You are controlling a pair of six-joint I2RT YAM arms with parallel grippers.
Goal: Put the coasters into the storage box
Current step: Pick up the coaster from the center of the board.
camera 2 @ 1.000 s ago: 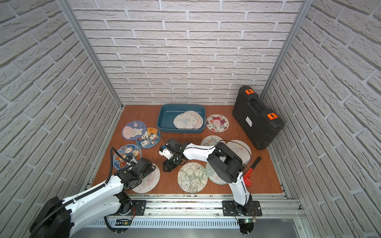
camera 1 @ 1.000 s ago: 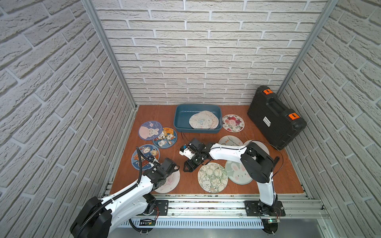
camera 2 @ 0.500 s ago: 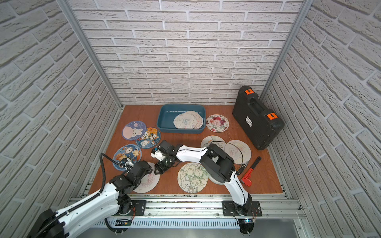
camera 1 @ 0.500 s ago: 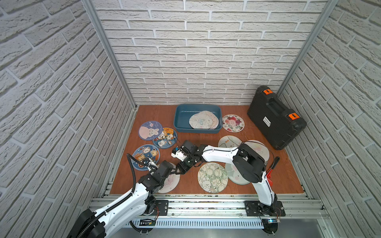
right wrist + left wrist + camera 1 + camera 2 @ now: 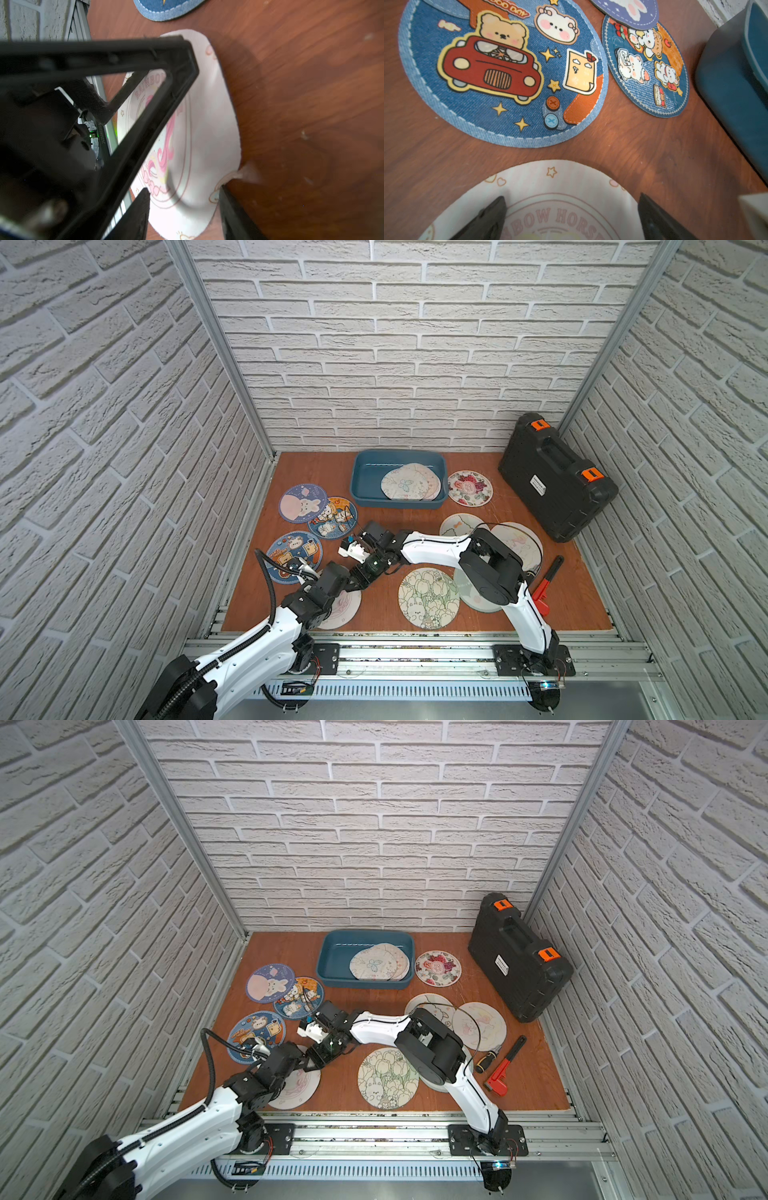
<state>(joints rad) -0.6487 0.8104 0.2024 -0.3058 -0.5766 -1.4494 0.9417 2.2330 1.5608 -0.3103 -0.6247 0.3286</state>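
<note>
The pink horse coaster lies on the bench with its rim between the part-open, empty fingers of the right gripper, nearer that edge than the wide-open left gripper hovering above, so the edge pinch likely falls to the right arm; the storage box sits well beyond both.

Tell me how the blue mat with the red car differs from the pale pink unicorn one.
The blue car mat is denim-blue, crowded with cartoon patches; the pink unicorn mat is pale with faint lettering. No gripper is at the blue car mat; the left gripper and right gripper both have open jaws at the pink unicorn mat. Both are round, thin, and outside the storage box.
</note>
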